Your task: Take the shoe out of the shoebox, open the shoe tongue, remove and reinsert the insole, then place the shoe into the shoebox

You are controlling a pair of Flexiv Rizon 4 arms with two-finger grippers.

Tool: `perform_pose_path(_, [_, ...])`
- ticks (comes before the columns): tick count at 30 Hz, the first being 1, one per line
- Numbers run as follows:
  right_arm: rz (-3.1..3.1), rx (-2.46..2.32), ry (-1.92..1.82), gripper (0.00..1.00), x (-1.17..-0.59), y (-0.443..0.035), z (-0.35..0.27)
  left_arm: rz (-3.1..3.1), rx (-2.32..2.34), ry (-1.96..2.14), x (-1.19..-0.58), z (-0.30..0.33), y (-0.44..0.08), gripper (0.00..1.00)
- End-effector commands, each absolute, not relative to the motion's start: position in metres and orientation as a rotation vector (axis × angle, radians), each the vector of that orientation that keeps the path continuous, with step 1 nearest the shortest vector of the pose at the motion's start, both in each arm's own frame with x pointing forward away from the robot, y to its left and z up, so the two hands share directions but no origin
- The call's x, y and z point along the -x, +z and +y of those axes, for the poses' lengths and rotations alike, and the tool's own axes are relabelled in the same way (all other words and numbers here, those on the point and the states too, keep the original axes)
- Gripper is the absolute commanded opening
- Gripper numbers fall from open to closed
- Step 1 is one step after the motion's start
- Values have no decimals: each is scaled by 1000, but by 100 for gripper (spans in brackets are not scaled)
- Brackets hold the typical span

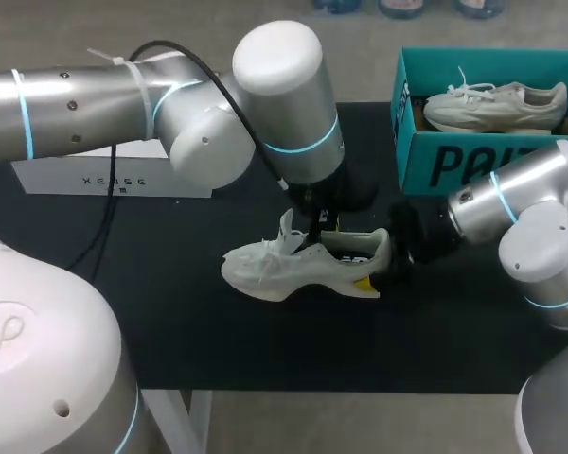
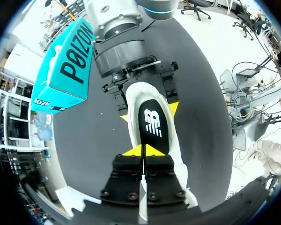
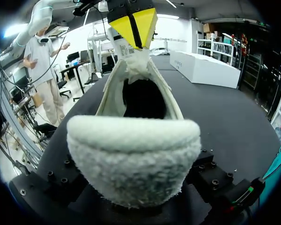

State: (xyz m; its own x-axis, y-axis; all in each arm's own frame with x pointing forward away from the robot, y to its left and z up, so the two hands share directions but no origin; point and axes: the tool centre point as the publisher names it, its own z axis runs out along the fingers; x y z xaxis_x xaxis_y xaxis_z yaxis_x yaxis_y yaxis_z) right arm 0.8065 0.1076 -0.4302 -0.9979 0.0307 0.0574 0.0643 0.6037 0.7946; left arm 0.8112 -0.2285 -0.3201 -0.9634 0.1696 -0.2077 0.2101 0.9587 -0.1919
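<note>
A white shoe [image 1: 275, 270] lies on its sole mid-table, toe to the left. My left gripper [image 1: 320, 225] comes down from above and is shut on nothing, just heel-side of the shoe's upright tongue [image 3: 131, 56]; its yellow tips [image 2: 143, 151] are pressed together. The black insole [image 2: 152, 124] shows inside the shoe. My right gripper [image 1: 379, 274] holds the heel [image 3: 133, 159] from both sides, its yellow tips flanking the shoe [image 2: 149, 112]. The teal shoebox [image 1: 454, 161] stands at the back right with a second white shoe [image 1: 497, 104] in it.
A long white box [image 1: 114, 175] lies at the back left of the black table, behind my left arm. The table's front edge runs below the shoe.
</note>
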Motion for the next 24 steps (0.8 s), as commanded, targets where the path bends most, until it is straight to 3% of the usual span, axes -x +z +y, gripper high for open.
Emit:
perform_pose_path(1, [-2780,84,-1378,0,-808,-437,108,3039,-230,-182,-813,-231,-317,0])
perform_pose_path(24, [-2780,84,-1378,0,-808,-437,108,3017,-126,-265,-807,-241,-335,0])
